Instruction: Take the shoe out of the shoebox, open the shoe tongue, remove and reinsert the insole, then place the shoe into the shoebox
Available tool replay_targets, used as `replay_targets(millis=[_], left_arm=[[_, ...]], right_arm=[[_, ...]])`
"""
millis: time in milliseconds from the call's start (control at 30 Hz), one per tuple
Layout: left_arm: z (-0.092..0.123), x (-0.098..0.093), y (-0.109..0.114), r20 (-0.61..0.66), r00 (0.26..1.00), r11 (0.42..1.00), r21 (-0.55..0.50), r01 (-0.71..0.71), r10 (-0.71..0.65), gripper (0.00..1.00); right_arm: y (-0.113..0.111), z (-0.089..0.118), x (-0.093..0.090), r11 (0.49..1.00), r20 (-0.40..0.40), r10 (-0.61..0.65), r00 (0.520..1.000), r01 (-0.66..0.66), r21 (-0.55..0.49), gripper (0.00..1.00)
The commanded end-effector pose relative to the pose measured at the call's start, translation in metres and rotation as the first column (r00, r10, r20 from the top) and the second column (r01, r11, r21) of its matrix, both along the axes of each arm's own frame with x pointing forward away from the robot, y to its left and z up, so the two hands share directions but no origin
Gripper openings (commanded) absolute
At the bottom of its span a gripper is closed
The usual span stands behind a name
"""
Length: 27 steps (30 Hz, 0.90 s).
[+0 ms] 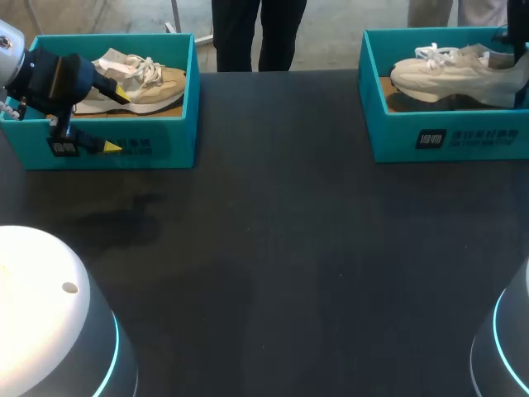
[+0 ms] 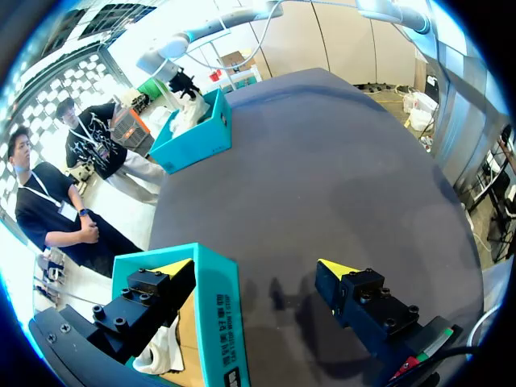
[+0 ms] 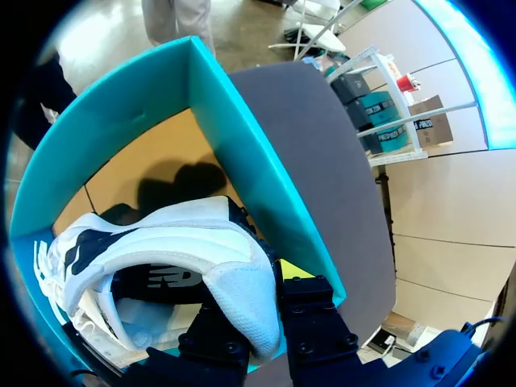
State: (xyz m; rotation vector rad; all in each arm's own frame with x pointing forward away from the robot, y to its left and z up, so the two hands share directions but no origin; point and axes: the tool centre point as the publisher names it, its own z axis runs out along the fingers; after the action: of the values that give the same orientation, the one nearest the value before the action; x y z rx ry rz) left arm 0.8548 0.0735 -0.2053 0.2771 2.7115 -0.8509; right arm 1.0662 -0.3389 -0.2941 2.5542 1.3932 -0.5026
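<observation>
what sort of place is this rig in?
Likely a robotics test bench: dark table, teal left shoebox and right shoebox, left end effector straddling a box wall, right end effector gripping the white sneaker.

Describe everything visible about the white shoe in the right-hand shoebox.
The white shoe is a lace-up sneaker with a mesh-like upper, dark side markings and a thick pale sole. It is held up sole-down in the teal right shoebox, toe pointing to the robot's left. The right tool grips its heel from both sides.
</observation>
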Motion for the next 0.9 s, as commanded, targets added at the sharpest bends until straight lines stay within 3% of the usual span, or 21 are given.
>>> replay_targets(millis=[33,900], left_arm=[[0.0,-0.001,0.0,0.0,1.0,1.0,0.003,0.0,0.0,1.0],[0.0,-0.001,0.0,0.0,1.0,1.0,0.003,0.0,0.0,1.0]], right_arm=[[0.0,-0.009,0.006,1.0,-0.014,-0.004,1.0,0.004,0.003,0.0],[-0.007,-0.035,0.008,1.0,0.021,0.024,0.999,-0.024,-0.001,0.0]])
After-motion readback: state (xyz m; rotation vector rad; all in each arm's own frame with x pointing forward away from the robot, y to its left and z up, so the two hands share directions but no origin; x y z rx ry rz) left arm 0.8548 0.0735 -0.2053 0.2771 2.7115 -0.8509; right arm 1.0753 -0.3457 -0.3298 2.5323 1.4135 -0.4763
